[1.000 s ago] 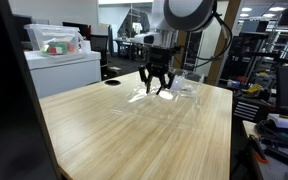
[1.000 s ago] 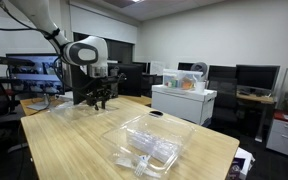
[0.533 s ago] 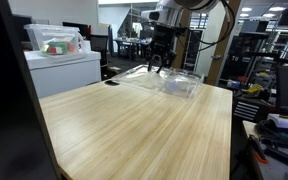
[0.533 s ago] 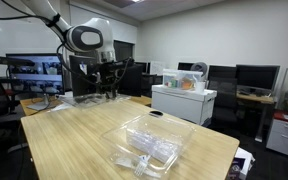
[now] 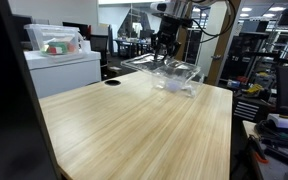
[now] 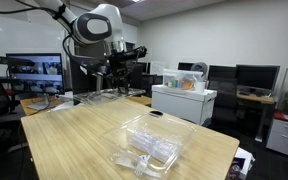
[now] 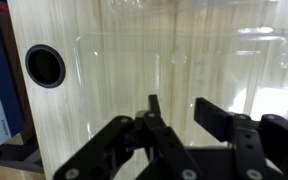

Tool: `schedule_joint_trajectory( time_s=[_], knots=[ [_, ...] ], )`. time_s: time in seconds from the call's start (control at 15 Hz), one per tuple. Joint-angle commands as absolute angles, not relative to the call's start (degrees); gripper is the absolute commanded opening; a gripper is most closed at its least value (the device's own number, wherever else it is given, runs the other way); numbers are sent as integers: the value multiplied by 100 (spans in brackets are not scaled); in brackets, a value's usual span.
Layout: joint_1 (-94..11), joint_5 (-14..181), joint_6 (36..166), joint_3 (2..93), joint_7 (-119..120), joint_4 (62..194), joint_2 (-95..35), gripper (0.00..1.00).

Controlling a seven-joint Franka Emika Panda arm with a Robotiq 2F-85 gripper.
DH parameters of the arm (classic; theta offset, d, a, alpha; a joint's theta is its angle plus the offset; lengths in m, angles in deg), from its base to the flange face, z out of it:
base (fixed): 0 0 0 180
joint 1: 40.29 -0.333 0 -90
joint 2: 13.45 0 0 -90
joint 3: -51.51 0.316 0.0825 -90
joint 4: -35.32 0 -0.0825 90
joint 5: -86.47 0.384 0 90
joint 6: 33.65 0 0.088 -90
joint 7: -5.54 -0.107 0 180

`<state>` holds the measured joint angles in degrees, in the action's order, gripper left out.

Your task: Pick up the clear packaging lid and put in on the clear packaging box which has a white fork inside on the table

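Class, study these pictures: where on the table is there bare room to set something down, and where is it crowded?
Bare: the wide wood of the table between its near edge and the clear packaging box. Crowded: the end with the box and the round hole, where the gripper holds the clear packaging lid above the wood.

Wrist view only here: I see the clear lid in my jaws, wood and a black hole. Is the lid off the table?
Observer: Yes. In an exterior view the clear packaging lid hangs in the air above the table.
Operator: Where is the box?
Observer: The clear packaging box sits on the table beside the black hole, under the lid.
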<state>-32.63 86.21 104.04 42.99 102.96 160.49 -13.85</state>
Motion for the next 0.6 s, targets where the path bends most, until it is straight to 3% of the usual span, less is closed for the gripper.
schedule_joint_trajectory(
  time_s=[0.0, 0.53],
  knots=[
    [-3055, 8767, 10204, 4134, 10799, 15693, -1490, 16],
    [-2379, 9355, 9921, 3882, 12137, 14280, -2504, 16]
  ],
)
